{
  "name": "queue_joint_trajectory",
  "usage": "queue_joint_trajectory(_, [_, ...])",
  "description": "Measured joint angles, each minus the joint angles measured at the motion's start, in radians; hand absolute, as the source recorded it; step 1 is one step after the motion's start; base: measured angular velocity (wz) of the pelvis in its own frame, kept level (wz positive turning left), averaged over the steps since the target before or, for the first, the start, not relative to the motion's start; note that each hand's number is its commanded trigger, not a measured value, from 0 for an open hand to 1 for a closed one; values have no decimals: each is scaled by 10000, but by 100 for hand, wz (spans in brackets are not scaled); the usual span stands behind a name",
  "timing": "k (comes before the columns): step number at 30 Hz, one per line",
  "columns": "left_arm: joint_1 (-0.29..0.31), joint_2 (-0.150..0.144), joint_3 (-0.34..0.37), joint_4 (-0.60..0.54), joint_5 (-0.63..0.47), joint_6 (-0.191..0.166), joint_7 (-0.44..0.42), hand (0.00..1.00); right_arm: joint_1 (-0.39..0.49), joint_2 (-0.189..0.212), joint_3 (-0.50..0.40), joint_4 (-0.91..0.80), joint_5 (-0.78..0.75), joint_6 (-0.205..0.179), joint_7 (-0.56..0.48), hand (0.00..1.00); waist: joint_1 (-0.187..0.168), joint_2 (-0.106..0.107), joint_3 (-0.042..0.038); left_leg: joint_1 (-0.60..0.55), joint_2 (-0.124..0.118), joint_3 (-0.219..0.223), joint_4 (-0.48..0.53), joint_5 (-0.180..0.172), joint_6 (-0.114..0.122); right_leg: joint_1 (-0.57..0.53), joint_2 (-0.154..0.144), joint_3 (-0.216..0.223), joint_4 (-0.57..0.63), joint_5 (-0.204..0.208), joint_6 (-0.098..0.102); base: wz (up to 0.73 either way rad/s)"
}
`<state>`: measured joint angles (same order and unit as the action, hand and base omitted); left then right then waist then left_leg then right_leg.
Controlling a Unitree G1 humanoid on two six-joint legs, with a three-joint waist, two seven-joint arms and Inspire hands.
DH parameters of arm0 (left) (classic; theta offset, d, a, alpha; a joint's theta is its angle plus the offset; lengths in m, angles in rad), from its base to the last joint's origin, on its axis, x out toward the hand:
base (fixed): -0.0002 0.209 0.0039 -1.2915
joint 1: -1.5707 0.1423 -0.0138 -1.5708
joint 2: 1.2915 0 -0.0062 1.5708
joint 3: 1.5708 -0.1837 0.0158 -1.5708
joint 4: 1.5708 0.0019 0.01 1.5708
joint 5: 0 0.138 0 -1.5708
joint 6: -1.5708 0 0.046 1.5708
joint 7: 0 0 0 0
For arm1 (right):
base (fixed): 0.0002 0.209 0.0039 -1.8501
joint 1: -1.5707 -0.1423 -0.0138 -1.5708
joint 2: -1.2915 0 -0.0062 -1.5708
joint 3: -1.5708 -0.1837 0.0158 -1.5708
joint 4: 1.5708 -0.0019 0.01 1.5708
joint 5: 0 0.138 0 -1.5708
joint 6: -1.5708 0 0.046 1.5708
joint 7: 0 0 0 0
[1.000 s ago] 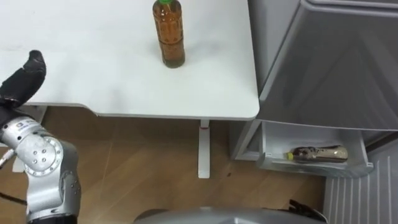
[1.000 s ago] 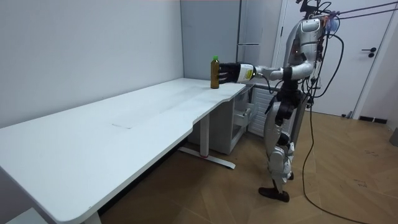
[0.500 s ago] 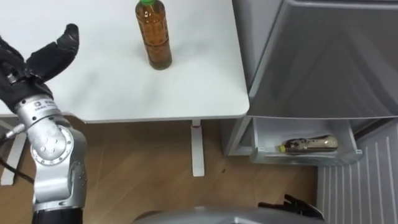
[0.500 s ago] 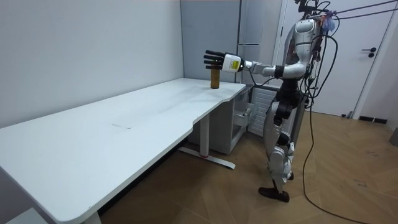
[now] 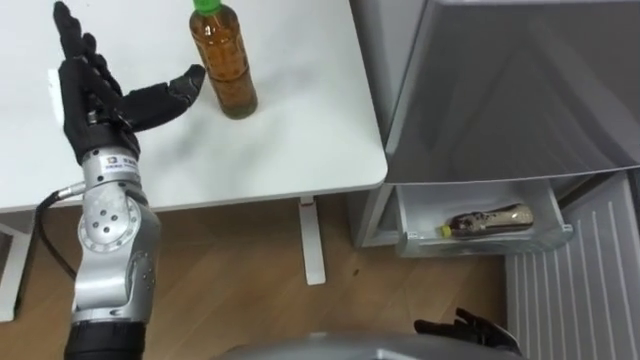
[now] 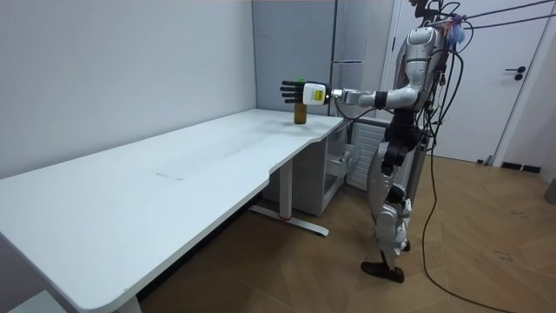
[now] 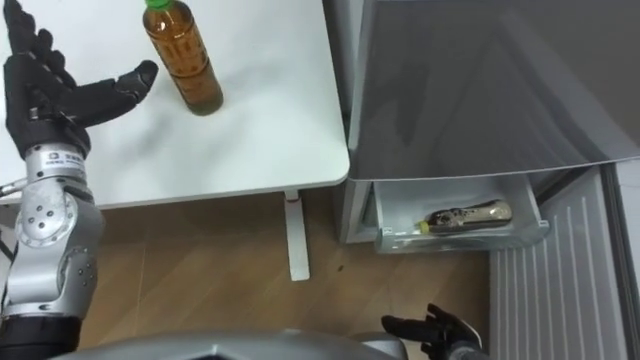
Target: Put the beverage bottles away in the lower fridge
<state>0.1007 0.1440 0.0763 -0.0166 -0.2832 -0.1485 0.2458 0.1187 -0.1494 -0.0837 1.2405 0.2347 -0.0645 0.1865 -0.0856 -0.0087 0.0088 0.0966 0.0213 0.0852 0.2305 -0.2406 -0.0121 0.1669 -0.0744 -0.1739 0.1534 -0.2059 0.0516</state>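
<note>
One of two drinks stowed, as far as can be seen: brown bottle (image 5: pixel 488 220) lying on its side in the white bin (image 5: pixel 480 243) of the open lower fridge (image 5: pixel 500 90), just past the desk's right edge. Left to do: second bottle (image 5: pixel 222 60), green-capped and amber, upright on the desk (image 5: pixel 300 130) towards the far right corner, to be grasped, carried round the right edge and set in the fridge. Judged roughly half finished, with the reach for that bottle as the step in hand.

Pose of the left hand (image 5: pixel 95 95): raised over the desk just to the left of the upright bottle, fingers straight and spread, thumb stretched out towards the bottle's lower half, close to it, contact not clear. Nothing held. Forearm up from the near edge, level in the room view, arm extended across the desk's end beside the fridge.

Low at the near side, below the bin, the right hand (image 7: pixel 435 328); spread or curled, cannot tell.
</note>
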Motion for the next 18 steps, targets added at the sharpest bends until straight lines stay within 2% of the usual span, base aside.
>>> queue_joint_trajectory(9, [-1,-2,-8,1,18,405,-329,0,-10,-27,-112,-19,12,7,8,0,-23,77,-12,-4,34,114,-65,5,-7,-80,46,303,150,7,-12,-5])
queue_joint_trajectory(18, [-9,-1,-9,3,3,408,-631,0,-9,-18,-196,1,-33,8,63,0,-214,99,-8,35,39,220,-8,4,-6,-114,42,424,150,9,-14,-2])
